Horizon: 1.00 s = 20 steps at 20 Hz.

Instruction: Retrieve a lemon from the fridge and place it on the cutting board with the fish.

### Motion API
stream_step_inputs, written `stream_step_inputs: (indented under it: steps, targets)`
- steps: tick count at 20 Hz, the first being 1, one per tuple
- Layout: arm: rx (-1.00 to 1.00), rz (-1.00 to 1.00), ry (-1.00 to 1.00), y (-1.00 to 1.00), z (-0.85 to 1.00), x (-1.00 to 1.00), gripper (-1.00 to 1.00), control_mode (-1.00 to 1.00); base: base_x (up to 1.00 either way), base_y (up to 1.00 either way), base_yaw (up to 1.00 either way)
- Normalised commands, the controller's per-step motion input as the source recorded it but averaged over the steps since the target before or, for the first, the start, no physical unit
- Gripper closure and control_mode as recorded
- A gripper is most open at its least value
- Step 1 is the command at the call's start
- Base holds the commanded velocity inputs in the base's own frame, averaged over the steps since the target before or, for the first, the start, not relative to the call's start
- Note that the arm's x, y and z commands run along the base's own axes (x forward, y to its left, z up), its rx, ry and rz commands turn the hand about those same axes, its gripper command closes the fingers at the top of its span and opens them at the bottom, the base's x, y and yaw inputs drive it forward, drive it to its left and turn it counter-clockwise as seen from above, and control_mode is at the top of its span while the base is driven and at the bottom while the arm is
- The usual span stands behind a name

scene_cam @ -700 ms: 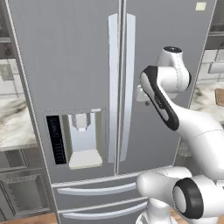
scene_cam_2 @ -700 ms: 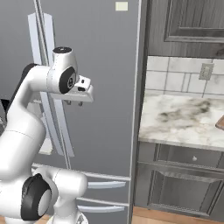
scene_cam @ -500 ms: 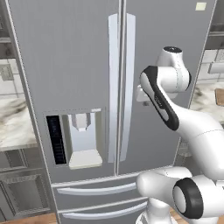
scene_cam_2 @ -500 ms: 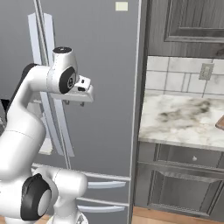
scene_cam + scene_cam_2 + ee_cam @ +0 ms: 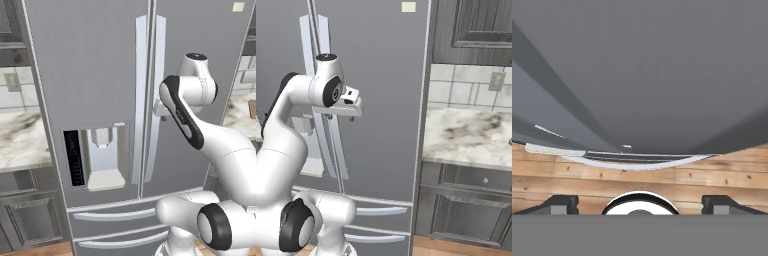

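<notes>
The white arm (image 5: 200,135) rises from its base, bends forward at a dark-banded elbow, and ends in a rounded wrist held at about chest height. In the right base view the same arm (image 5: 286,145) arches up and over, with the hand reaching out level from the wrist. The gripper (image 5: 640,202) points downward along the hand's own line of sight. Its two dark fingertips (image 5: 559,204) stand far apart at either side, jaws wide, with nothing between them.
</notes>
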Motion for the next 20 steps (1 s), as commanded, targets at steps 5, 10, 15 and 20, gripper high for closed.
stream_step_inputs:
  steps: [5, 10, 15, 20]
  targets:
    - [0.0, 0.0, 0.0, 0.0, 0.0, 0.0, -1.0, 1.0, -0.32, 0.2, -0.03]
    - [0.0, 0.0, 0.0, 0.0, 0.0, 0.0, -1.0, 1.0, -0.57, 0.33, -0.01]
    - [0.0, 0.0, 0.0, 0.0, 0.0, 0.0, -1.0, 1.0, -0.49, 0.39, 0.0]
    - [0.0, 0.0, 0.0, 0.0, 0.0, 0.0, -1.0, 1.0, -0.18, 0.29, -0.03]
